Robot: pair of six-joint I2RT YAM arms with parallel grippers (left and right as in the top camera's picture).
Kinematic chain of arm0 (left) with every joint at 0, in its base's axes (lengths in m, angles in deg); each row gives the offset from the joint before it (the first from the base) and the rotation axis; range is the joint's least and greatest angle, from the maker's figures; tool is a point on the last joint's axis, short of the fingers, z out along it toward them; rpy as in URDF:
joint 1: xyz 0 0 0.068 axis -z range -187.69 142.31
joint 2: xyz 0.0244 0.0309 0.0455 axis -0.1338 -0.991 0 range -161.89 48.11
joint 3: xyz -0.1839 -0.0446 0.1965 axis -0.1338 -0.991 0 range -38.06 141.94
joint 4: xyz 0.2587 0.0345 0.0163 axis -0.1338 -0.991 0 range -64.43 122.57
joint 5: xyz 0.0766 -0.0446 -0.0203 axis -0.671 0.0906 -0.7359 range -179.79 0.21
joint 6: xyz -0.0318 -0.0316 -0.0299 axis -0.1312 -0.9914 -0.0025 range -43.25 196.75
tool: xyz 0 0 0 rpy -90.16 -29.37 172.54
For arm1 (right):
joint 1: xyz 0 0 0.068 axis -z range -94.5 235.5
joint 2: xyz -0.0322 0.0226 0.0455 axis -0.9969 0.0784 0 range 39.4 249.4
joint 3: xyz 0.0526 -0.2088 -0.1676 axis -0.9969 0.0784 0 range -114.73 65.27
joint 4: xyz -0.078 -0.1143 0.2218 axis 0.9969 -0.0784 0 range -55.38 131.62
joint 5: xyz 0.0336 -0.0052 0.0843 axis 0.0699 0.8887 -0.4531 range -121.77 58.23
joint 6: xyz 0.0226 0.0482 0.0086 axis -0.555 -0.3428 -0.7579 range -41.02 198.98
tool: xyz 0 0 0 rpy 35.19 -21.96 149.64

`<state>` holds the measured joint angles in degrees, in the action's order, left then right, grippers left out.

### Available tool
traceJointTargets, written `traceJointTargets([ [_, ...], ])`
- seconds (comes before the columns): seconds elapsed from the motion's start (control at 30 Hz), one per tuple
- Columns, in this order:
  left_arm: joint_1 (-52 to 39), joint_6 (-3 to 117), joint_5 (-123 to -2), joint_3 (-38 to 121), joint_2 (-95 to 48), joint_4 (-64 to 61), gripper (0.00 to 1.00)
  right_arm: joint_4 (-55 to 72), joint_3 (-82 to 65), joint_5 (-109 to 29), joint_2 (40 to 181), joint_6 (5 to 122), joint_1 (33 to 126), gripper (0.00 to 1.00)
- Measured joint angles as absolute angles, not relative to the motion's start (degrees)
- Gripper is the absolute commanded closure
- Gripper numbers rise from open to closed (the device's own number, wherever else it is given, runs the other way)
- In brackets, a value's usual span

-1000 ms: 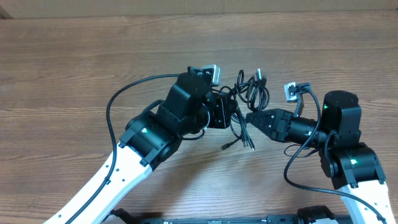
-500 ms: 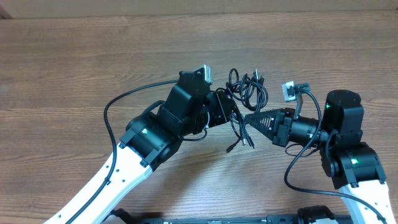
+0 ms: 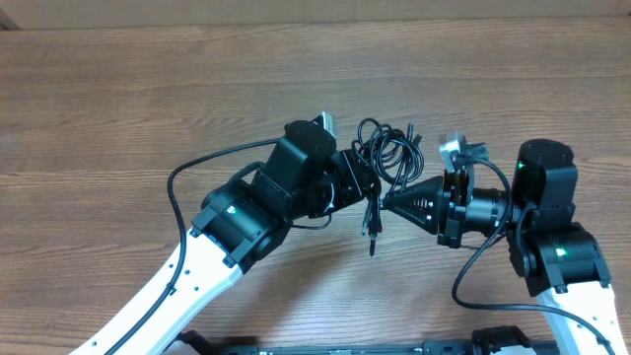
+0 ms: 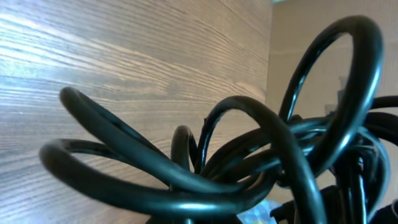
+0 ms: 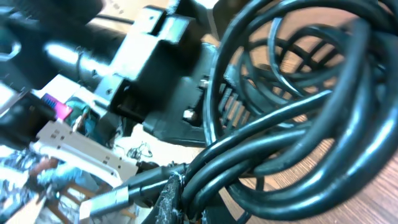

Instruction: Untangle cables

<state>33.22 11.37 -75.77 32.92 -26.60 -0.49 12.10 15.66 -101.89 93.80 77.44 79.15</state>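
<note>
The cables (image 3: 386,150) form one black tangle of loops in the middle of the table, between both arms. My left gripper (image 3: 367,189) is shut on the tangle's left side. My right gripper (image 3: 389,202) meets it from the right, its jaws shut. Two plug ends (image 3: 373,235) dangle below the grippers. In the left wrist view the cable loops (image 4: 249,143) fill the picture and hide the jaws. In the right wrist view the bundled strands (image 5: 292,124) run by my right gripper (image 5: 186,193), with the left gripper's black body (image 5: 168,74) just behind.
Bare wooden table (image 3: 118,99) surrounds the tangle. The left arm's own thick black cable (image 3: 177,168) arcs over the table to the left. The right arm's cable (image 3: 473,266) loops under its wrist near the front edge.
The right wrist has rolled and its tip has pushed in toward the left gripper. The tangle has shifted slightly left and toward the front edge, and the plug ends now hang straight down.
</note>
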Motion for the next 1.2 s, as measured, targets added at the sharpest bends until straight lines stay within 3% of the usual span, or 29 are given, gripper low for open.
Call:
traceJointTargets([
  [0.33, 33.6, 10.1, -73.5, 32.9, -26.6, -0.9, 0.96, 10.7, 15.7, -108.1, 94.3, 90.6, 77.8, 0.94],
  [0.57, 33.6, 6.3, -78.3, 32.9, -27.1, 3.5, 0.96, 11.6, 15.7, -111.7, 94.3, 94.6, 74.3, 0.95],
  [0.73, 33.2, 5.2, -82.9, 32.9, -27.4, 5.3, 0.96, 11.5, 15.7, -113.6, 94.3, 95.3, 74.0, 0.94],
  [0.97, 30.1, 5.1, -85.5, 32.9, -27.6, 3.3, 0.96, 10.7, 15.7, -112.9, 94.1, 93.9, 73.5, 0.86],
  [1.2, 27.8, 15.3, -86.2, 32.9, -28.2, 3.3, 0.96, 10.5, 15.7, -103.0, 93.4, 84.1, 72.9, 0.79],
])
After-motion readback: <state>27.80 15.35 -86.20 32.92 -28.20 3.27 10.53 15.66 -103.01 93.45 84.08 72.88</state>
